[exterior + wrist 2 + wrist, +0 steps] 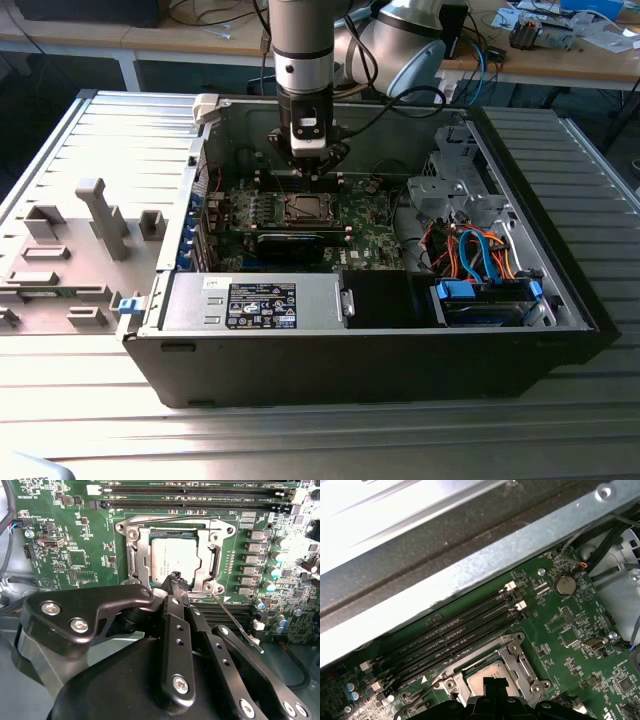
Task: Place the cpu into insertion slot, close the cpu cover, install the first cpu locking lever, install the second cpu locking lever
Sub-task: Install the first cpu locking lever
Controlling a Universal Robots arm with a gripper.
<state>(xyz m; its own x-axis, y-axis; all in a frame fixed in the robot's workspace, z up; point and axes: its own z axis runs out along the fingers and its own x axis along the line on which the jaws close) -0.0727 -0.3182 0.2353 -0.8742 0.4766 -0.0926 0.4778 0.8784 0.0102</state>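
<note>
The cpu [170,557] lies in the insertion slot [303,208] on the green motherboard, its silver top showing through the window of the cpu cover [138,555], which lies flat over it. My gripper [174,578] hangs just above the socket's edge, black fingers shut together with nothing between them. One thin wire locking lever [237,626] sticks out free from the socket's corner beside the gripper. The other lever [175,518] runs along the socket's opposite side. In the first wrist view the fingertips [492,682] cover part of the cpu [492,671].
Long memory slots [200,490] run beside the socket. The case's metal wall [470,565] stands close behind them. A power supply [260,300] and a drive cage with orange and blue cables [480,255] fill the case's front. A grey fixture plate [70,250] lies at the exterior view's left.
</note>
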